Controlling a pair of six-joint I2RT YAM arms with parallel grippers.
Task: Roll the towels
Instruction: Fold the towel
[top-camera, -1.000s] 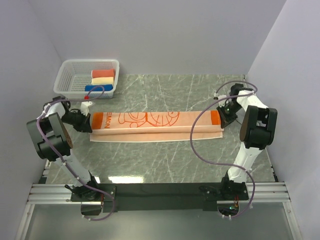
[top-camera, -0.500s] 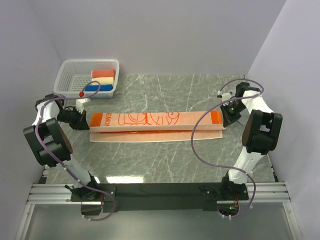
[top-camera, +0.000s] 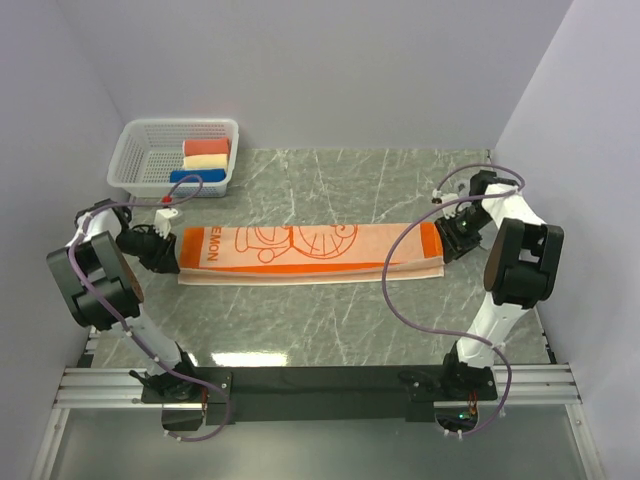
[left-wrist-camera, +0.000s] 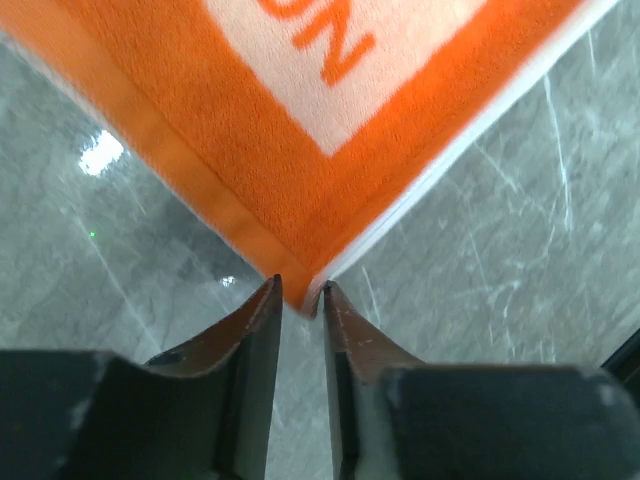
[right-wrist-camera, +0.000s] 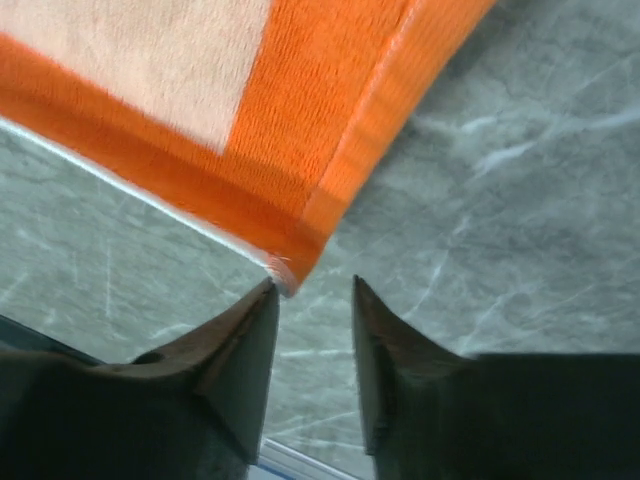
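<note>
Orange towel (top-camera: 310, 255) lies flat on the marble table (top-camera: 320, 320), on the arm-base side of the white basket (top-camera: 135, 150) and running rightward away from it. It is folded lengthwise: cartoon drawing and "EMON" lettering face up, and a paler strip of the under layer shows along the edge farther from the basket. The end bands are darker orange. Left gripper (top-camera: 170, 254) sits low at the towel end closest to the basket. In the left wrist view its fingers (left-wrist-camera: 262, 330) stand a narrow slit apart, with the towel's corner (left-wrist-camera: 290, 235) meeting the tips; I cannot tell whether the corner is pinched or only touched. Right gripper (top-camera: 452, 243) is at the towel end farthest from the basket. In the right wrist view its jaws are spread, bare table shows between them, and the towel corner (right-wrist-camera: 300, 225) just meets one fingertip (right-wrist-camera: 262, 300). Inside the basket lie a red roll (top-camera: 207, 146), a cream roll (top-camera: 207, 160) and a blue roll (top-camera: 197, 176), side by side.
</note>
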